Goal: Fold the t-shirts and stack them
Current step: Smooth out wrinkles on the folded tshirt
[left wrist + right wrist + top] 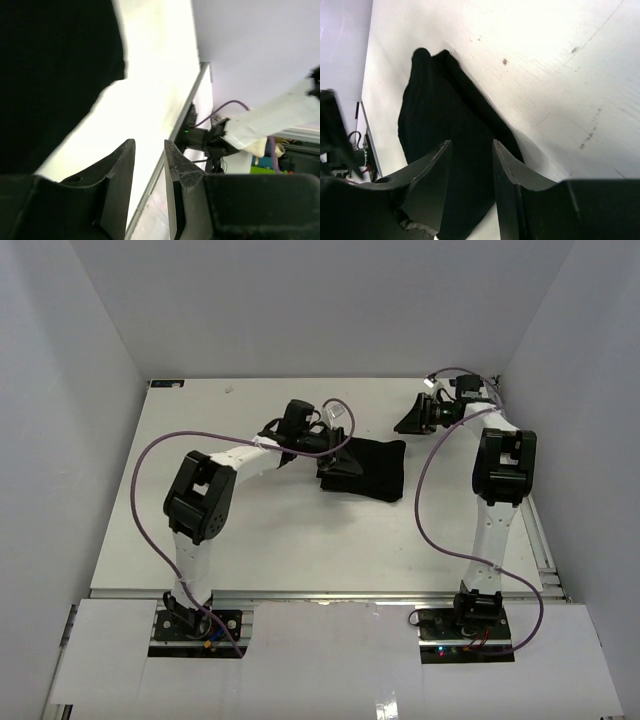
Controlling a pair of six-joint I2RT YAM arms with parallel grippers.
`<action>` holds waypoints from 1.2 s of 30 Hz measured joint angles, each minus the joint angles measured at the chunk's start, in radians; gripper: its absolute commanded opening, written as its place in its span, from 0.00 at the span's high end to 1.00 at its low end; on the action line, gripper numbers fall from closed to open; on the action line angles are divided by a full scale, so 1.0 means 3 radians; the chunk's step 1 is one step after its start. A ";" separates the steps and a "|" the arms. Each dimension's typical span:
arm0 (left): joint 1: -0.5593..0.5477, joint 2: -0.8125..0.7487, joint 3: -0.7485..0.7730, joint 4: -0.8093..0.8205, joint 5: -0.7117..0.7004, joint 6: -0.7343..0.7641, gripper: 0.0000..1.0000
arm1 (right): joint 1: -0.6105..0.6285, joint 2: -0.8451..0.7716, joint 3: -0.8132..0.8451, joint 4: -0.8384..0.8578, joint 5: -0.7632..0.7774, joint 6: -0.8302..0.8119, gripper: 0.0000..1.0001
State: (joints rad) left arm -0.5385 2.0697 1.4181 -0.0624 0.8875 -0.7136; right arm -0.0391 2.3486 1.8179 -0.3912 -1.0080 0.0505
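Observation:
The black t-shirt (368,470) lies folded into a compact bundle on the white table, right of centre. My left gripper (335,468) is at the shirt's left edge. In the left wrist view its jaws (149,142) stand slightly apart with nothing between them, and the shirt (55,75) fills the upper left. My right gripper (406,423) hovers off the shirt's far right corner. In the right wrist view it (471,142) is open and empty, with the shirt (445,125) lying on the table beyond the fingers.
The white table (270,540) is walled by white panels on the left, back and right. A metal rail (540,540) runs along its right edge. Purple cables (440,510) loop from both arms. The right arm's gripper and forearm show in the left wrist view.

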 measured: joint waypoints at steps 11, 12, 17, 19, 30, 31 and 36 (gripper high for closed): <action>0.0163 -0.0240 0.0378 0.0076 -0.0056 -0.0037 0.59 | -0.0017 -0.0983 -0.0755 0.0009 -0.0238 -0.0305 0.55; 0.0184 -0.0125 0.0448 0.0106 -0.0058 -0.0062 0.59 | 0.0017 -0.1078 -0.0938 -0.0001 -0.0277 -0.0354 0.55; 0.0267 0.0614 0.0907 0.0216 -0.0103 -0.0211 0.59 | 0.0172 -0.1256 -0.1569 -0.0045 -0.0431 -0.0515 0.56; 0.0286 0.0805 0.1035 0.0235 -0.0114 -0.0249 0.59 | 0.0220 -0.1256 -0.1677 -0.0085 -0.0444 -0.0576 0.56; 0.0348 0.1143 0.1245 0.0253 -0.0113 -0.0333 0.59 | 0.0324 -0.1143 -0.1883 -0.0240 -0.0383 -0.0876 0.58; 0.0350 0.1143 0.1236 0.0276 -0.0114 -0.0333 0.59 | 0.0324 -0.1108 -0.1911 -0.0267 -0.0364 -0.0903 0.58; 0.0354 0.1153 0.1165 0.0336 -0.0116 -0.0359 0.59 | 0.0324 -0.0973 -0.1995 -0.0376 -0.0301 -0.1020 0.59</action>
State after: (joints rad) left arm -0.4324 2.4157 1.7676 0.0383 0.8528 -0.8211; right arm 0.0582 2.0567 1.2194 -0.5041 -1.0985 -0.2554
